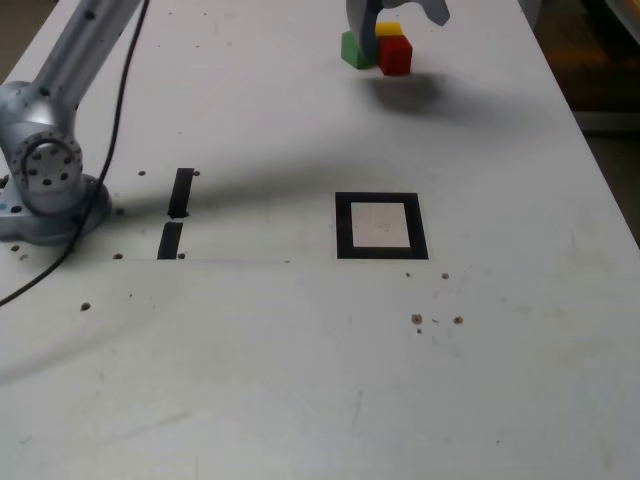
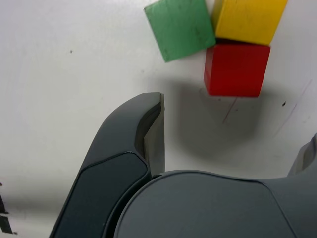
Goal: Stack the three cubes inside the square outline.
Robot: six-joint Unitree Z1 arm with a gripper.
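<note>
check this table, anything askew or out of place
The green cube sits turned at an angle against the yellow and red ones; all three lie far from the square outline. Nothing looks damaged.

Exterior view: gripper point(image 1: 398, 12) cut off by the top edge, only the finger ends show, and one covers a little of the yellow cube point(image 1: 388, 29) near the table's point(image 1: 300, 380) far edge. Green cube point(image 1: 355, 49) partly hidden behind a finger. Arm point(image 1: 80, 40) runs out of frame at the top; table cropped on all sides. Dark specks point(image 1: 418, 319) near the square outline point(image 1: 380, 226) too small to tell. Wrist view: yellow cube point(image 2: 249, 19) and green cube point(image 2: 181, 27) clipped by the picture edge; one finger point(image 2: 304, 158) barely enters the frame; a black strip point(image 2: 4, 218) clipped at the picture edge.
</note>
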